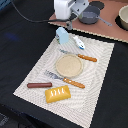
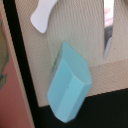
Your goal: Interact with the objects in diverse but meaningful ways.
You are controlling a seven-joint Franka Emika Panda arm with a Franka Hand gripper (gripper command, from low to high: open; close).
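Exterior and wrist views of the tabletop scene. The pale blue carton (image 1: 62, 35) was seen in the upper centre of the exterior frame, lying tilted at the far edge of the woven placemat (image 1: 100, 65); in the wrist view the carton (image 2: 70, 87) filled the lower centre as a faceted, house-shaped block with a ridged roof line, one end overhanging the mat's edge onto the dark tabletop (image 1: 20, 50). A small white piece (image 1: 79, 42) was seen just beside the carton, toward the exterior view's right; the same white piece (image 2: 42, 15) appeared apart from the carton in the wrist view. The bread loaf (image 1: 57, 93), yellow-orange with scored slashes, was placed at the lower centre of the frame near the mat's near edge. The reddish-brown sausage (image 1: 39, 85) was laid just to the upper left of the loaf. A round tan plate (image 1: 68, 65) occupied the middle of the mat, with an orange-handled knife (image 1: 80, 56) above it and an orange-handled fork (image 1: 66, 80) below it. Bare mat was left at the centre right of the frame, and dark tabletop was open at the left. The gripper (image 1: 70, 24) was held at the upper centre, above the carton; its fingers were not clearly resolved in either view, so its opening could not be told, and nothing was seen held. A grey pot (image 1: 90, 14) stood on the brown board (image 1: 107, 31) at the upper right.
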